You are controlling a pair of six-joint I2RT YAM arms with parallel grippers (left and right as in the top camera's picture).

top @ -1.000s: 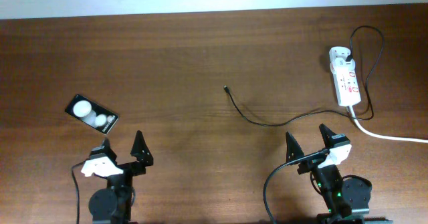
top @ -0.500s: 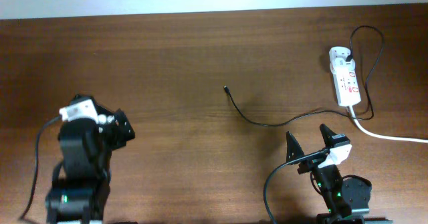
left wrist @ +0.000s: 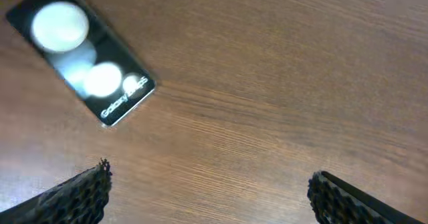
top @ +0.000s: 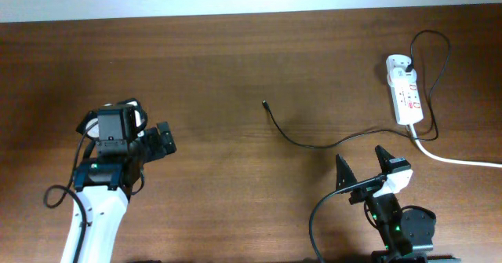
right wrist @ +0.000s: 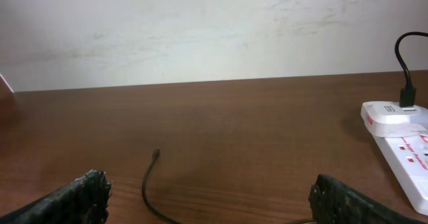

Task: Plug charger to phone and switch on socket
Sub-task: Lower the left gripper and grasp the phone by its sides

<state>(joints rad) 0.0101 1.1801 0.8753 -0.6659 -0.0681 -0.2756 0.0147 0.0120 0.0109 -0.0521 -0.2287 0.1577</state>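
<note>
1. Overhead: the brown desk (top: pixel 204 59) carries the socket (top: pixel 405 94) at the far right, lying lengthwise near to far. A black plug (top: pixel 409 61) sits in its far end, and a thick white cord (top: pixel 459 160) leaves its near end and runs off the right edge. The charger (top: pixel 294 140) loops around the right of the socket, passes in front of the right arm (top: pixel 392 216) and ends in a small tip on bare wood near the middle of the desk. The right jaws stand wide apart with nothing between them, just on the near side of the cable. The left arm (top: pixel 110 149) reaches over the left side of the desk and hides the phone here; its jaws are a dark cluster that is hard to read from above.
2. Left wrist: the phone (left wrist: pixel 80 63) lies flat on the desk at the upper left, skewed. It shows four pale round shapes and small lettering, all rather blurred. Both fingertips (left wrist: pixel 77 194) are in view near the lower edge. The left jaws are spread wide, hold nothing and are clear of the phone.
3. Right wrist: the charger tip lies on the desk ahead and left of centre, its cable running off the bottom edge. The socket is at the right, cut off by the frame. The fingertips (right wrist: pixel 70 200) sit wide apart, empty.
</note>
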